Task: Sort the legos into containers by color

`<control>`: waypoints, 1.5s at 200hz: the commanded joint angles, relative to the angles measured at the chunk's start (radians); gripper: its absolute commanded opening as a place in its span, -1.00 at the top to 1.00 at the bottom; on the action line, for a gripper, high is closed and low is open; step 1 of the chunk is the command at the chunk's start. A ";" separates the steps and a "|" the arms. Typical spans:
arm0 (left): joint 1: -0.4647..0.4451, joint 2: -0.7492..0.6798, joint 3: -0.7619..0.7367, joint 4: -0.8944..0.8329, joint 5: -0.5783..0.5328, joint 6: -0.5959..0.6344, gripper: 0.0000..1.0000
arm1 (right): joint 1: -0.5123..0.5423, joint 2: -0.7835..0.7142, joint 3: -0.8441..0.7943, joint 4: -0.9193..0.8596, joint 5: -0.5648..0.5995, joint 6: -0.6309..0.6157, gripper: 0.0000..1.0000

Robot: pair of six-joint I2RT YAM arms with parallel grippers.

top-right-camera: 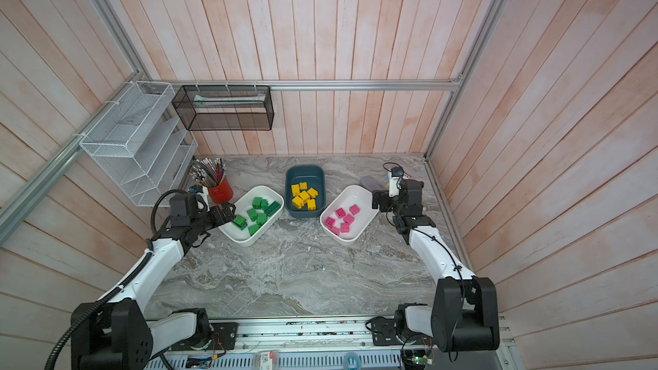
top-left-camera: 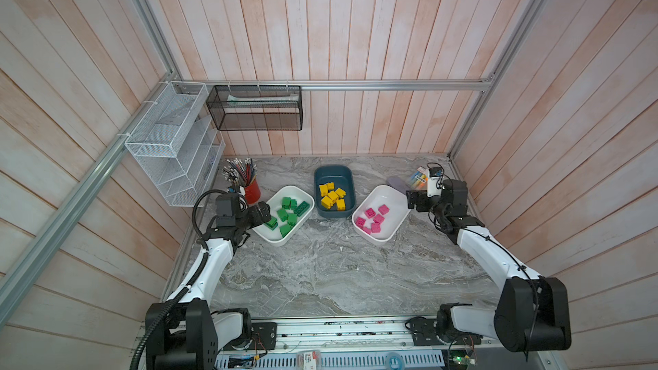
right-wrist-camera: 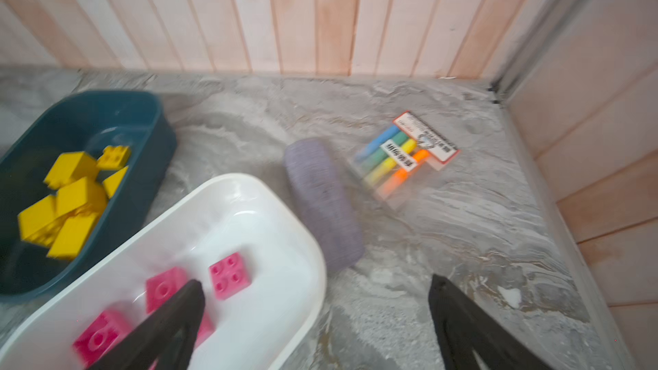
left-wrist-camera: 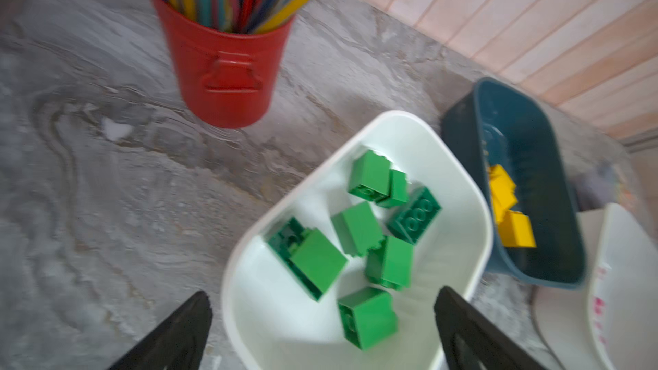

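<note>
Far left, a white wire mesh rack hangs on the wall, and below it a red metal cup of pencils stands on the grey marbled table; just beside the cup, the left gripper hangs at the near-left end of a shallow white plastic tub; its jaws stand wide apart, and in the left wrist view one black finger is outside the rim over the table, the other over the tub's edge. Inside that tub lie the chunky green studded bricks, a longer dark green one among them, tumbled on their sides and touching in places. Next along, set further back, is the dark teal-blue plastic tub holding the yellow bricks in a close heap. To its right a second white plastic tub sits at a slant; the pink bricks are gathered at its near end. The right gripper hovers at that tub's far right end, pincers spread wide with nothing clamped; one finger is over the pink bricks, the other over bare table. Beyond it lie a lilac-grey fabric case and a clear pack of coloured highlighters, just beside each other near the back right corner.
</note>
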 commanded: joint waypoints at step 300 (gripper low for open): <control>0.023 0.350 -0.406 1.314 0.016 0.245 -0.99 | -0.037 0.111 -0.429 0.845 0.003 -0.051 -0.96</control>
